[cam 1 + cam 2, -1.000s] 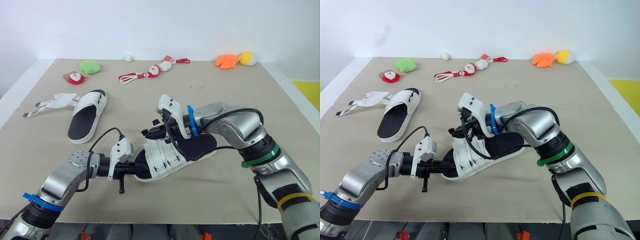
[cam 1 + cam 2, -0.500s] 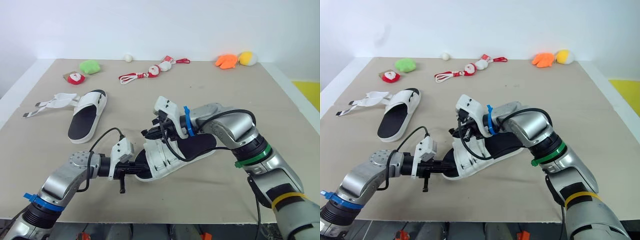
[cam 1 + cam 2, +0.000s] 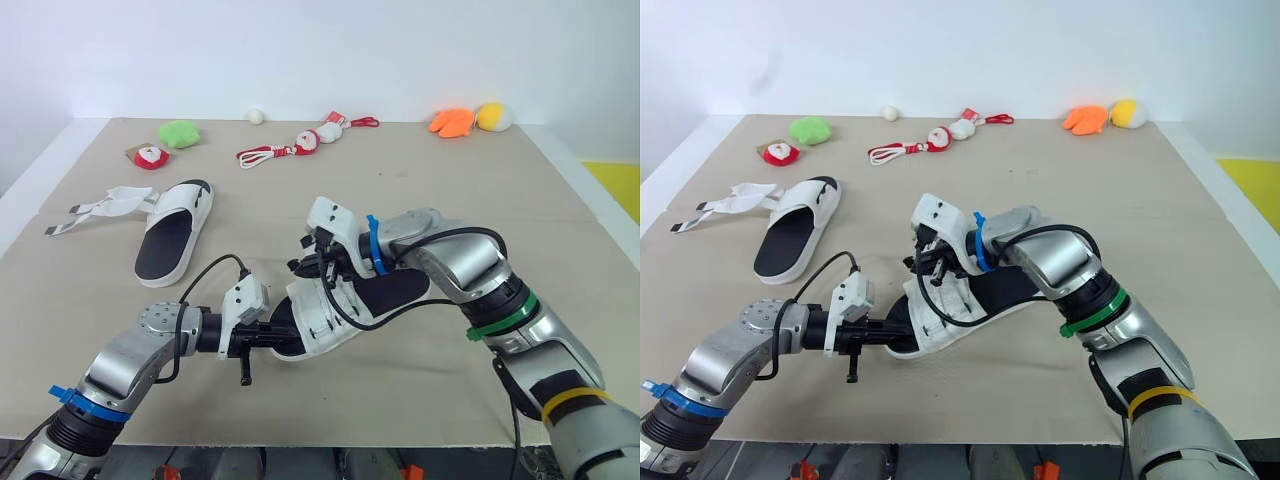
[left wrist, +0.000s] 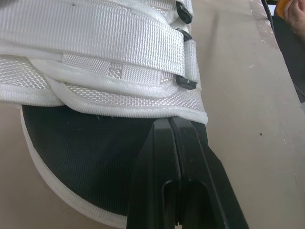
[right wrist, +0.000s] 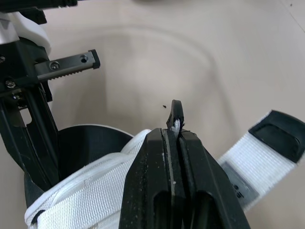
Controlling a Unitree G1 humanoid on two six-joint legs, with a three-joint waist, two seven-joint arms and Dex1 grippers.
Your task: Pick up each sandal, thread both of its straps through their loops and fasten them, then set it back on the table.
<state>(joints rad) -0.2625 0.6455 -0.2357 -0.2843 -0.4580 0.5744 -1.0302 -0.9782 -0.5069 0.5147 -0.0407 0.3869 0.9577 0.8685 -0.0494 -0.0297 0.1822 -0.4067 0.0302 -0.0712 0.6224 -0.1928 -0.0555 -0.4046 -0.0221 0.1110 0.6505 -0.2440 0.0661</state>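
So the near sandal (image 3: 392, 290) sits mid-bench (image 3: 470, 180), tipped up a bit so its white upper faces the camera. The left gripper (image 3: 268, 338) is at the toe end, fingers (image 4: 157, 157) clenched, tips tucked against the hem of the upper. I reckon it's pinching it as an anchor. The right gripper (image 3: 312, 266) is over the upper, fingers squeezed tight on a thin bit of strap (image 5: 175, 125). Another strap end (image 5: 259, 140) with a black tip hangs loose beside it.

Tip for this step: keep the left one dead steady and let the right do all the work. Pull the strap flat and in line with its black loop (image 4: 185, 82), no twisting, or the webbing will probably bunch at the slot. Keep tension gentle so the sandal doesn't slide out of the toe pinch.

Versus a second ago: the right gripper has crept a little toward the robot's left and down over the upper, elbow tucking in. The left hasn't budged. The other sandal (image 3: 172, 235), straps undone, sits where it was.
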